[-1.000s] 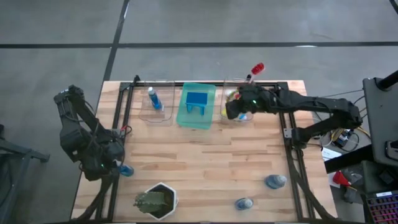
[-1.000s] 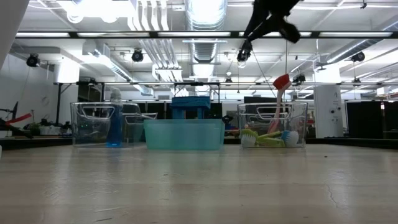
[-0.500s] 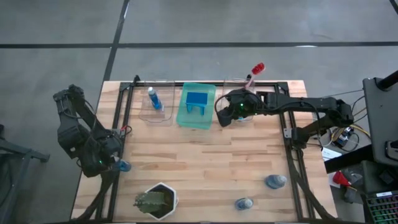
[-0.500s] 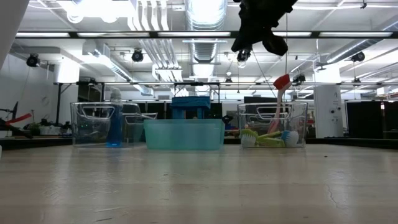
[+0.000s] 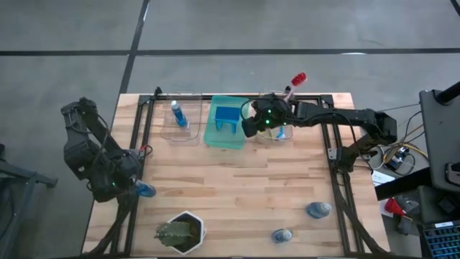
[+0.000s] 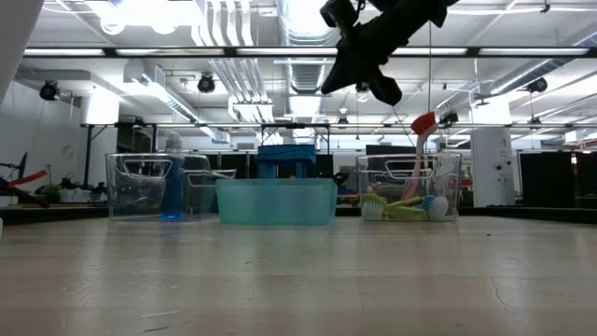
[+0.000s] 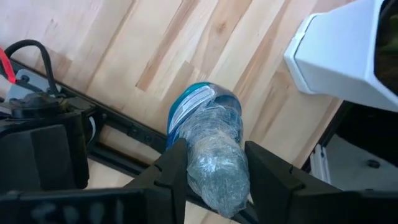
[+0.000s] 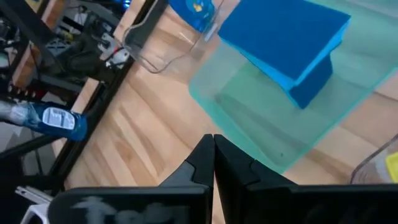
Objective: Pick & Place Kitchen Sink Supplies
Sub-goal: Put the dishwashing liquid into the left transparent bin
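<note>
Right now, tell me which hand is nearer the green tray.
Right. The right hand hovers shut at the green tray's edge beside the brush bin. The left hand is far off at the table's left edge, shut on a blue bottle.

A pale wooden bench (image 5: 237,194) carries three containers in a row along its far edge: a clear bin (image 5: 181,119) on the left, a green tray (image 5: 228,137) in the middle, and a second clear bin (image 6: 409,187) on the right. Near the front edge stands a green plant in a white hexagonal pot (image 5: 181,232). Two grey-blue lumps (image 5: 318,209) (image 5: 281,235), possibly crumpled wrappers, lie at the front right.
</note>
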